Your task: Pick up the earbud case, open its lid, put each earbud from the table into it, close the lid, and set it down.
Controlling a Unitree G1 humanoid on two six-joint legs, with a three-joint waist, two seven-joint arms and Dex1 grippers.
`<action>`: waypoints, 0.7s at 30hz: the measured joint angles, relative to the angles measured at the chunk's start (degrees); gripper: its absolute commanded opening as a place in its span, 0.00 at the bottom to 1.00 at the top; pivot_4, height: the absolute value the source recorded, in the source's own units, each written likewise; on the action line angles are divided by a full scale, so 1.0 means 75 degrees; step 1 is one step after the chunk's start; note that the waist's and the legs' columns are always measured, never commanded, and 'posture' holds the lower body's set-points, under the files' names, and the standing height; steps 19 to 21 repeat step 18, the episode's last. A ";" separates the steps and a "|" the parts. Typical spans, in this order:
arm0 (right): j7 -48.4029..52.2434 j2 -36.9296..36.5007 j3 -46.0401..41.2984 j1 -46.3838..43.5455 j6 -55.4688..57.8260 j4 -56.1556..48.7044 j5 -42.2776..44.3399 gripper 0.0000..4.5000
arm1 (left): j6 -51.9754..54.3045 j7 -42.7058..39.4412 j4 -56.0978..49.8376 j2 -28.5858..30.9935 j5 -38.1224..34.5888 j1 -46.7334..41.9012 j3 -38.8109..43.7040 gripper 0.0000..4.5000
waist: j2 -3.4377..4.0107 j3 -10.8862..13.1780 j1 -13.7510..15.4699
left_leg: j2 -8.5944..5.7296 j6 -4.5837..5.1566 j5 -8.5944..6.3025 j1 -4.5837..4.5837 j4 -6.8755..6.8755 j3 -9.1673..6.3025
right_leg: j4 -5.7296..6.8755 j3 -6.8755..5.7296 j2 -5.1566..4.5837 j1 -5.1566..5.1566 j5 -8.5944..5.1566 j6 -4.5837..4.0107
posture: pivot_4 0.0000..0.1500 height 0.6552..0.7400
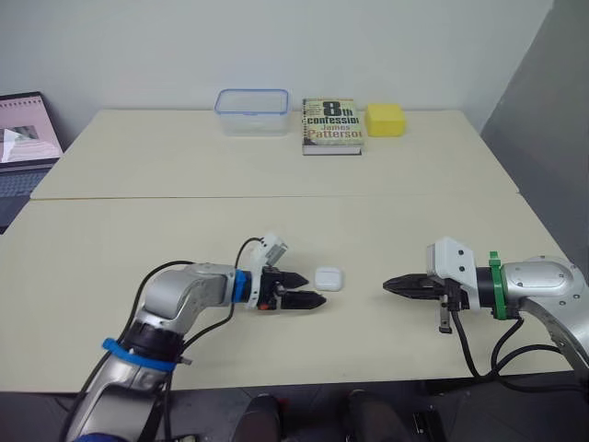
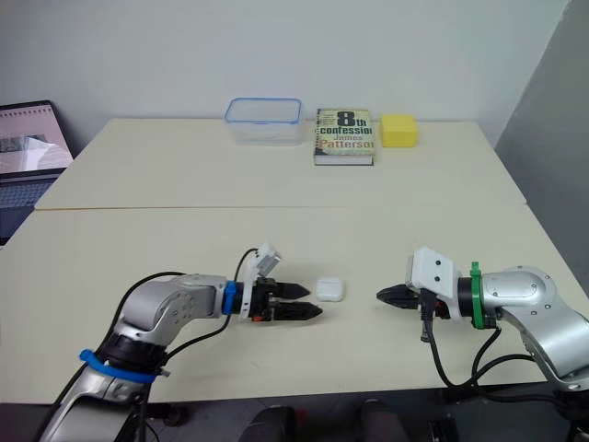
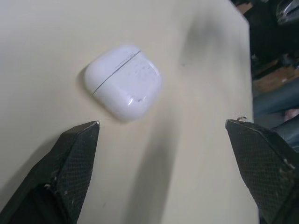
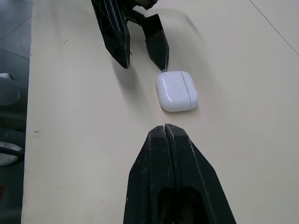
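Two grippers face each other across the earbud case (image 1: pixel 329 278), which lies flat on the pale table (image 1: pixel 184 212) with its lid shut (the seam shows as a thin line across the white shell). The left gripper (image 1: pixel 314 287) sits just beside the case on the robot's left. Its two black fingers are spread wide with nothing between them. From the left wrist view the case (image 3: pixel 124 81) lies ahead of the fingertips (image 3: pixel 79 144), nearer to one than to the other and inside neither. One tip comes very close to the case's edge in the right wrist view, but I cannot tell whether it touches.

The right gripper (image 1: pixel 387 284) hovers on the other side of the case, a little further from it. Its fingers (image 4: pixel 168 177) are pressed together into a single point aimed at the case, and they hold nothing.

Well beyond the case, at the table's far edge, stand a clear container (image 1: pixel 251 111) with a blue rim, a paperback book (image 1: pixel 332 126) and a yellow block (image 1: pixel 386 119), in a row. Far off to the case's left, past the table's edge, is an open laptop (image 1: pixel 23 138).
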 measured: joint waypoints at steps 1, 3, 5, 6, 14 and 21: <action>0.0133 -0.0116 -0.0012 -0.0011 -0.0106 0.0080 -0.0013 0.13 | -0.0363 -0.0096 -0.0200 0.0318 0.0166 0.0242 0.0015 1.00 | 0.0001 0.0001 -0.0009 | 0.0002 0.0000 0.0000 0.0001 -0.0004 0.0004 | 0.0000 0.0003 0.0000 -0.0003 -0.0001 -0.0002 | 1.00 1.00; 0.0455 -0.0390 -0.0128 -0.0025 -0.0194 0.0183 0.0034 0.28 | -0.1244 -0.0347 -0.0546 0.1136 0.0593 0.0790 0.0123 1.00 | 0.0003 0.0003 -0.0011 | 0.0008 0.0000 0.0000 0.0003 -0.0010 0.0005 | 0.0000 0.0001 0.0001 -0.0005 -0.0003 -0.0007 | 1.00 1.00; 0.0772 -0.0686 -0.0414 -0.0053 -0.0277 0.0286 0.0121 0.45 | -0.2087 -0.0672 -0.0646 0.1980 0.0975 0.1367 0.0487 1.00 | 0.0012 0.0008 0.0004 | 0.0013 0.0000 0.0000 0.0003 -0.0013 0.0001 | 0.0002 -0.0006 0.0001 -0.0007 -0.0008 -0.0017 | 1.00 1.00; 0.0921 -0.0843 -0.0557 -0.0066 -0.0315 0.0356 0.0145 0.52 | -0.2360 -0.0822 -0.0629 0.2262 0.1052 0.1585 0.0763 1.00 | 0.0016 0.0013 0.0028 | 0.0014 0.0000 0.0000 -0.0001 -0.0012 -0.0001 | 0.0001 -0.0011 -0.0002 -0.0008 -0.0012 -0.0024 | 1.00 1.00; 0.2192 -0.1703 -0.0947 -0.0472 -0.1513 0.1605 -0.0107 0.99 | -0.3178 -0.2141 -0.1600 0.3457 0.0533 0.2643 0.2655 1.00 | 0.0024 0.0026 0.0167 | 0.0051 -0.0009 -0.0006 -0.0015 -0.0011 0.0032 | -0.0034 -0.0002 -0.0021 -0.0007 -0.0042 -0.0076 | 1.00 1.00; 0.2330 -0.1587 -0.0725 -0.0982 -0.1721 0.1933 -0.0246 0.99 | -0.3219 -0.2270 -0.1993 0.3449 0.0428 0.2868 0.2741 1.00 | 0.0035 0.0034 0.0185 | 0.0070 -0.0009 -0.0006 -0.0011 -0.0011 0.0035 | -0.0020 -0.0003 -0.0001 -0.0014 -0.0040 -0.0075 | 1.00 1.00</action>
